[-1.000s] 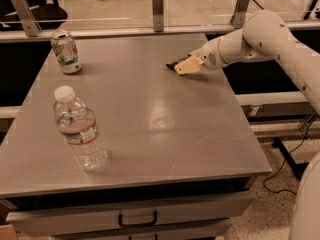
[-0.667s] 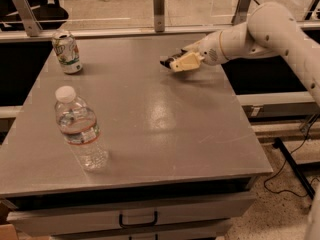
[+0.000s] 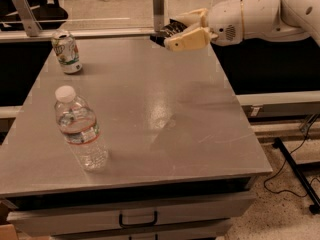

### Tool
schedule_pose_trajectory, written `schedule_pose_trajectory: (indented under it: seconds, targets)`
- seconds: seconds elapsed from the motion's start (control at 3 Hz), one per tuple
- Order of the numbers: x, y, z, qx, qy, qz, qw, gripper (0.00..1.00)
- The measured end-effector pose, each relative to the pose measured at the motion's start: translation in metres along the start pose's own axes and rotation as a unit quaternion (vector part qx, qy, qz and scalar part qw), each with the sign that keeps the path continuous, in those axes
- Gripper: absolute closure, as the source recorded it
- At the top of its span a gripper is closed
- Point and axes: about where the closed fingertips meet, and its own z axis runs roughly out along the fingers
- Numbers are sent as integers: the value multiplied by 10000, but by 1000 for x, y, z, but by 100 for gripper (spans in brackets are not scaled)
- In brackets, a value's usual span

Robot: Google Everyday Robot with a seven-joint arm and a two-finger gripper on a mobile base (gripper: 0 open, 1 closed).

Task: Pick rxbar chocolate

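Note:
My gripper (image 3: 176, 34) is raised above the back half of the grey table (image 3: 150, 109), right of centre. Its cream fingers (image 3: 187, 40) are shut on the rxbar chocolate (image 3: 167, 30), a small flat black bar that shows between them, mostly hidden by the fingers. The bar is held clear of the tabletop. The white arm (image 3: 260, 14) comes in from the upper right.
A clear water bottle (image 3: 80, 131) with a white cap stands near the front left of the table. A green-and-white can (image 3: 66, 51) stands at the back left. Metal posts (image 3: 158, 6) and a rail run behind the table. Drawers (image 3: 137, 216) sit below the front edge.
The gripper has lifted the black bar off the tabletop and carried it up and somewhat toward the near edge. The bottle and can have not moved.

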Motion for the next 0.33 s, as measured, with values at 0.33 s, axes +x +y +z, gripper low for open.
schedule_pose_trajectory:
  seconds: [0.33]
  targets:
    - [-3, 4, 2, -72, -41, -2, 10000, 100]
